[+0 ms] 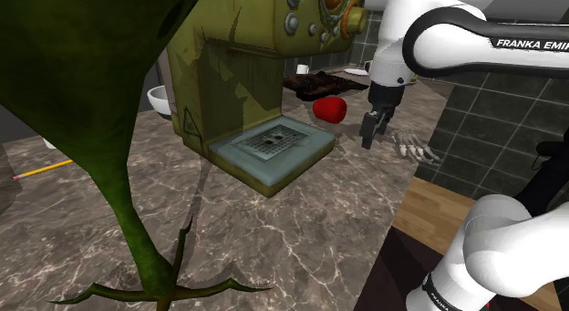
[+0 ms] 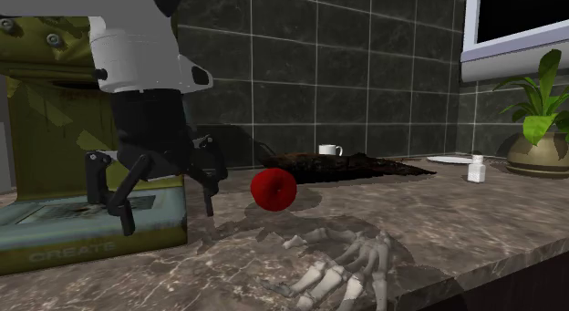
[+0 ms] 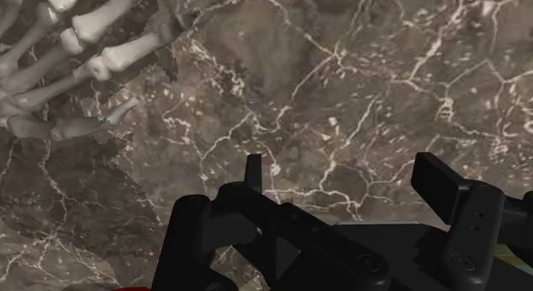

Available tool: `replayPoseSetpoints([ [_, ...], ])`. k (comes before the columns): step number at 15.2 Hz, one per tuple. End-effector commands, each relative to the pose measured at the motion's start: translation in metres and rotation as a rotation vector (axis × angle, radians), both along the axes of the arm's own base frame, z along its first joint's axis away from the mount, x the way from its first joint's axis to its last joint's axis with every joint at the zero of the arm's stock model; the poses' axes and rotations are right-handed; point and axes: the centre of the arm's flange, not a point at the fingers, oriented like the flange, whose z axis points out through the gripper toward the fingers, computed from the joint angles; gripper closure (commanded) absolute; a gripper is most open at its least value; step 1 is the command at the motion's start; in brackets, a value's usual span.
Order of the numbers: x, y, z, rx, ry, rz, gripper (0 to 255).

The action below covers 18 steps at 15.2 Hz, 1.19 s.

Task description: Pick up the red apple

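Note:
The red apple (image 1: 329,109) (image 2: 274,190) lies on the brown marble counter (image 1: 301,236), beside the drip tray of an olive-green machine. My black gripper (image 1: 369,136) (image 2: 167,213) hangs open just above the counter, a short way from the apple towards the shoulder view's right and nearer the counter's front. Nothing is between its fingers. In the wrist view the gripper (image 3: 346,183) looks down on marble and part of a white skeleton hand, with a sliver of red showing at the edge behind the fingers.
A white skeleton hand (image 1: 415,151) (image 2: 346,268) (image 3: 68,59) lies close by the gripper. The tall green machine (image 1: 246,72) (image 2: 55,127) stands beside it. A dark flat slab (image 2: 351,165), cup (image 2: 328,150), shaker (image 2: 475,168) and potted plant (image 2: 538,118) stand along the tiled wall.

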Motion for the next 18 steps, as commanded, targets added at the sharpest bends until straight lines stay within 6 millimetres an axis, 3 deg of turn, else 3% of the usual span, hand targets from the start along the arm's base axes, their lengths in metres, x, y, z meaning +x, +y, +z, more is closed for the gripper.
replayPoseSetpoints([
  [1,0.0,0.0,0.0,0.0,0.0,0.0,0],
  [10,0.013,-0.11,-0.027,0.365,-0.556,-0.308,0],
  [18,0.018,-0.196,-0.079,0.689,-1.05,-0.582,0],
])
